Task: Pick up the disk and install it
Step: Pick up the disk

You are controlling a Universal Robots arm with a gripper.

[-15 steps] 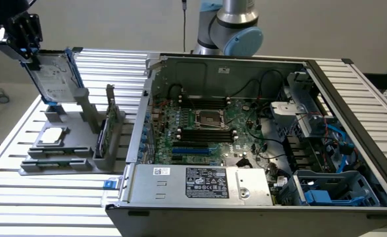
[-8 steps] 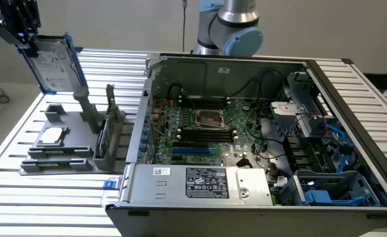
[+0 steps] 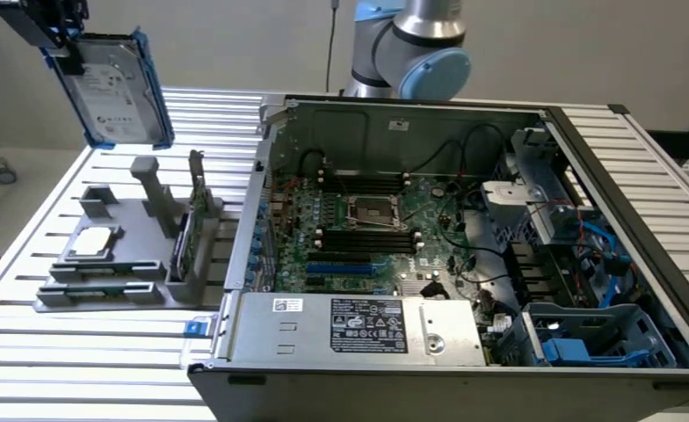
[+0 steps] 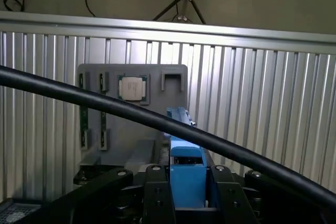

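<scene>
Exterior view reference: the disk (image 3: 116, 83) hangs in the air at the exterior view's far left. It is well above the bench (image 3: 87, 352) and above the grey fixture tray (image 3: 134, 294) that carries the small square chip (image 3: 92, 242). Its labelled silver face is turned toward the camera and its long side is roughly upright, slightly tilted. The claw (image 3: 66, 53) is clenched on the disk at its upper end. In the wrist view the grip shows end-on: the blue carrier (image 4: 187, 174) sits between the two black fingers (image 4: 157, 203), which bear on it from both sides, and a black cable (image 4: 105, 106) crosses in front. The open computer case (image 3: 438, 264) stands on the bench toward the exterior view's right, well apart from the disk. Handling, as a judgement: the disk is probably a stiff, dense metal unit, heavy for its bulk and sensitive to knocks. The plastic carrier is likely smooth and may flex slightly under pressure. Because it is held at one end only, most of its weight hangs away from the fingers, so it could pivot or slip in the grip. The carrier's opposing rails look like the proper place to take hold. The label face and any exposed electronics are best left untouched.
</scene>
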